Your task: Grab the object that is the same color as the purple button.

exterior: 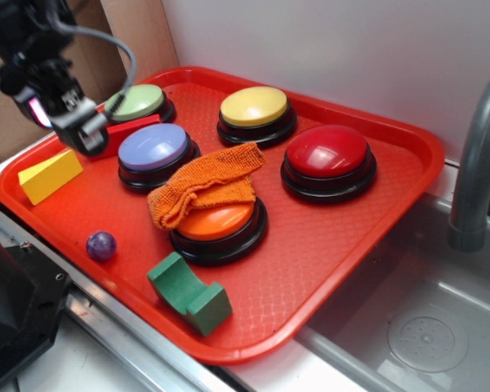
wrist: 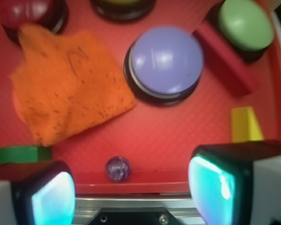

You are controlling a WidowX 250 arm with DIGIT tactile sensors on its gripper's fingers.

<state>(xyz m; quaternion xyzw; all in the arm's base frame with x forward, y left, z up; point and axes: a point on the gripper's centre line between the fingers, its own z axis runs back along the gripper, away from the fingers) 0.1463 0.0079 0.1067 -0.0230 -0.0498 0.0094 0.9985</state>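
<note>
End effector [wrist: 131, 187] pads cropped; orange cloth [exterior: 202, 189] half-hides orange button [exterior: 219, 224].

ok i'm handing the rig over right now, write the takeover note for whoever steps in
Claw: open, empty, raised over the left end of the red tray, by the red block.
Purple ball: loose on the tray near the front rim, apart from everything, between the yellow wedge and green block.
Purple button: behind it, next to the orange cloth.
Done: nothing grasped yet.
Left: move over the ball, lower, close, lift.
</note>
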